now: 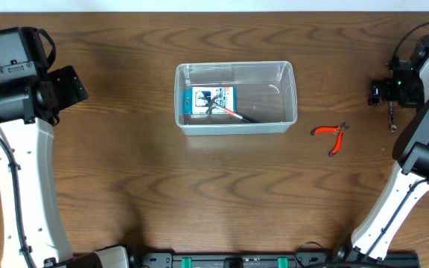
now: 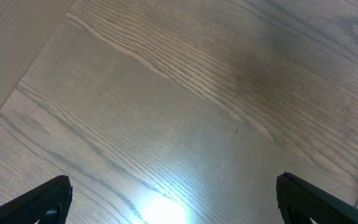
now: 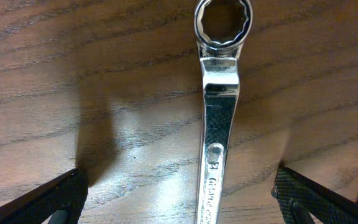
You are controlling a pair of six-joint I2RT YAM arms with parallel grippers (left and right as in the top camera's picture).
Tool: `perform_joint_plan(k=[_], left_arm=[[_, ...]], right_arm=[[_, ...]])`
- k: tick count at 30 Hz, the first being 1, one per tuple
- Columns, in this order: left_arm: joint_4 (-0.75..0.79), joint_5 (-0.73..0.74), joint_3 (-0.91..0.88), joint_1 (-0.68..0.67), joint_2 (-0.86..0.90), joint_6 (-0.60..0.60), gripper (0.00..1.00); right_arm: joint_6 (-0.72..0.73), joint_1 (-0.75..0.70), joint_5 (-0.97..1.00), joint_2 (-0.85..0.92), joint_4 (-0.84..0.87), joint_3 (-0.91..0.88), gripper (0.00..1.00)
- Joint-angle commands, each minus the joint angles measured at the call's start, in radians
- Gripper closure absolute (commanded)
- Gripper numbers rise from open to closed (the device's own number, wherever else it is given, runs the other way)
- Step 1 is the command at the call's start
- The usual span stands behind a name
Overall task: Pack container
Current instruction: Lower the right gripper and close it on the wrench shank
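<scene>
The container [image 1: 290, 83], a clear plastic bin, stands at the table's middle. Inside it lie a small blue-and-white box [image 1: 207, 100] and a dark tool with a red tip [image 1: 234, 114]. A silver ring wrench [image 3: 219, 130] lies flat on the wood at the far right, its ring end [image 3: 224, 22] pointing away from the wrist. My right gripper [image 3: 179, 198] hovers open over it, one finger on each side of the shank, neither touching it. In the overhead view that gripper [image 1: 385, 93] sits above the wrench [image 1: 392, 117]. My left gripper [image 2: 176, 200] is open over bare wood at the far left [image 1: 75, 83].
Orange-handled pliers [image 1: 332, 135] lie on the table between the container and the right arm. Both arm bases stand at the near edge. A wide stretch of bare wood separates the left arm from the bin.
</scene>
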Motion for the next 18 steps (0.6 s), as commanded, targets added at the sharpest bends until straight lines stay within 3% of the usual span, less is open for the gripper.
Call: perform_joint_plan(k=[1,18], left_arm=[[0.001,-0.016,0.002,0.004,0.002,0.016,0.02],[0.001,-0.016,0.002,0.004,0.002,0.016,0.02]], right_arm=[[-0.008,0.006,-0.008,0.010,0.008,0.014,0.01],[-0.008,0.006,-0.009,0.011,0.058,0.014,0.01]])
